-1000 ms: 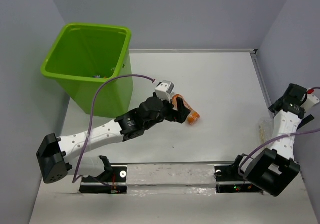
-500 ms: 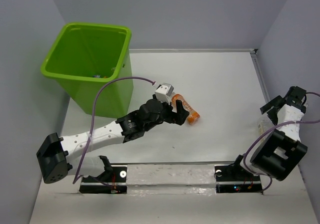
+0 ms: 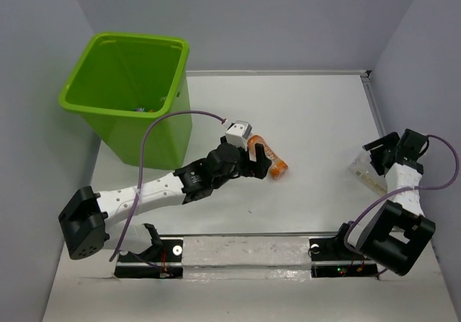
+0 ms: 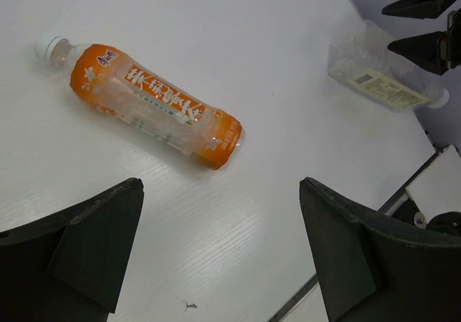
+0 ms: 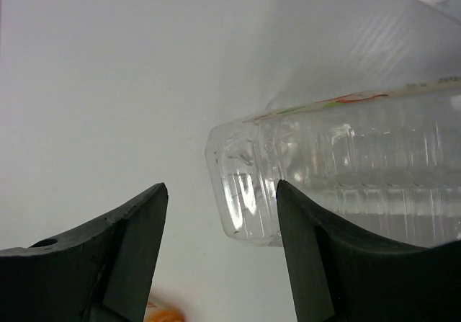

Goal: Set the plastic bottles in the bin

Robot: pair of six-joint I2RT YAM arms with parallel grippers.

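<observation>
Left gripper fingers spread full wide, holding nothing. It hangs well above the table, just short of the orange bottle. In the left wrist view both fingers sit at the bottom edge and the bottle lies flat just beyond the gap, slanted, white cap to the far left, no contact.

Right gripper fingers part open, gap between them, at the right edge of the table by the wall. The clear bottle lies on its side with its flat bottom end in line with that gap. The left finger is apart from the bottle. The right finger overlaps the bottle's edge in the picture; cannot tell if it touches. No clamp seen. In the left wrist view the two pointed fingers stand apart just beside that clear bottle, pale label up.

Green bin upright at far left, well apart from both bottles. Small bits lie on its floor, too small to tell what.
</observation>
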